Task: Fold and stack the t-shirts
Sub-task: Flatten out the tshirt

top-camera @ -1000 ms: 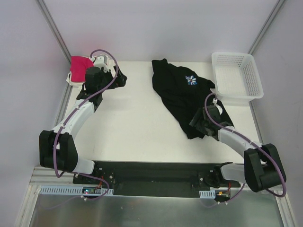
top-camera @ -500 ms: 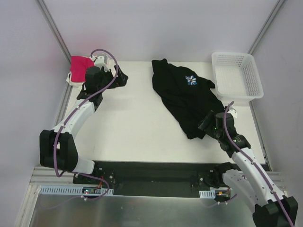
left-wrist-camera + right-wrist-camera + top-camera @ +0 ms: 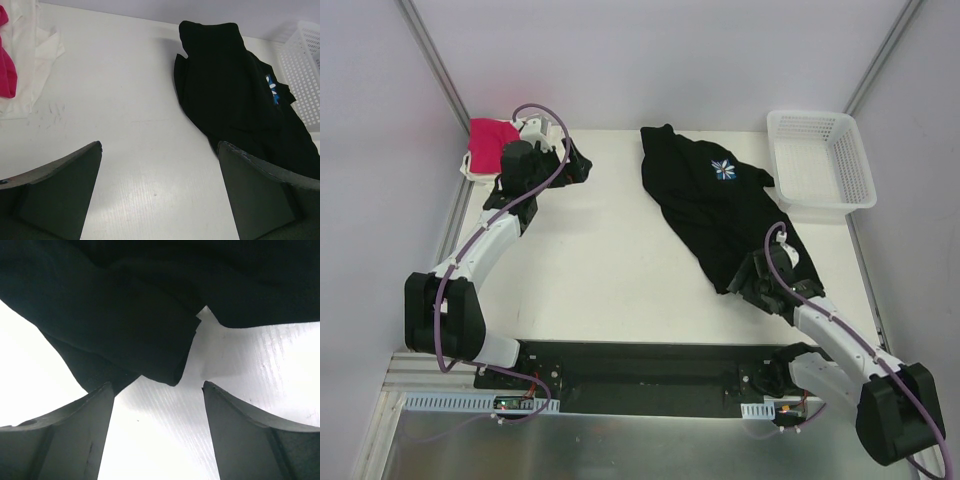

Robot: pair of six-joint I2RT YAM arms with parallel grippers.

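Observation:
A large black t-shirt point(image 3: 710, 205) with a blue square daisy print point(image 3: 723, 168) lies crumpled on the right half of the white table. My right gripper point(image 3: 747, 279) is low at its near hem, open. In the right wrist view the black hem point(image 3: 125, 305) ends just ahead of that gripper point(image 3: 157, 387), with only table between the fingers. A magenta-pink t-shirt point(image 3: 488, 138) rests on white cloth point(image 3: 35, 55) at the far left corner. My left gripper point(image 3: 577, 165) hovers right of it, wide open point(image 3: 160, 150) over bare table, with the black t-shirt point(image 3: 235, 95) ahead.
A white plastic mesh basket point(image 3: 808, 115) stands at the far right corner, close to the black t-shirt's sleeve. Frame posts and grey walls ring the table. The arm bases sit on a black rail at the near edge.
My right arm has swung its elbow out and back, and its gripper has drawn slightly toward the near edge of the black t-shirt's hem. The left arm has stayed put.

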